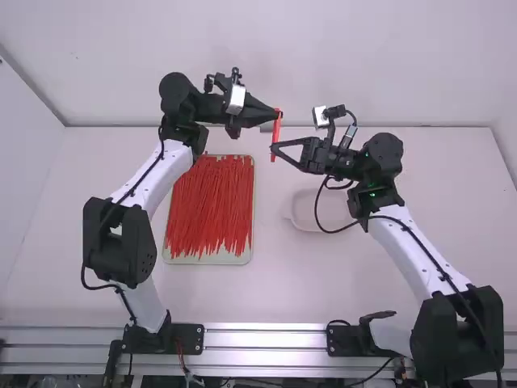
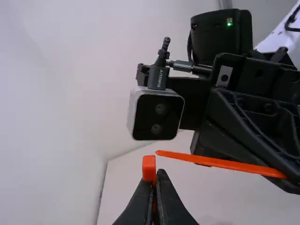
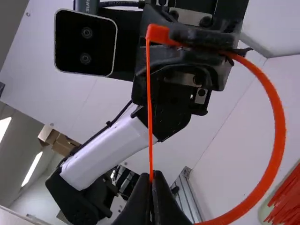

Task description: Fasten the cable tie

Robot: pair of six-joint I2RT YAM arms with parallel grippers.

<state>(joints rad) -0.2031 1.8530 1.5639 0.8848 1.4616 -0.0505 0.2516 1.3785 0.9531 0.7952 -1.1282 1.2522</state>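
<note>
Above white table (image 1: pixel 452 174), looped cable tie (image 3: pixel 150 140)

Pretty bare setup: a white tabletop (image 1: pixel 323 275) boxed in by a plain white back wall (image 1: pixel 363 56) and a white side wall (image 1: pixel 20 162), aluminium rail (image 1: pixel 258 333) along the near edge. Out in the room behind, some cardboard boxes (image 3: pixel 49 136) and a couple of bright light strips (image 3: pixel 33 168).

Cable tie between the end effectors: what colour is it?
The cable tie is orange-red, clearest in the right wrist view.
</note>
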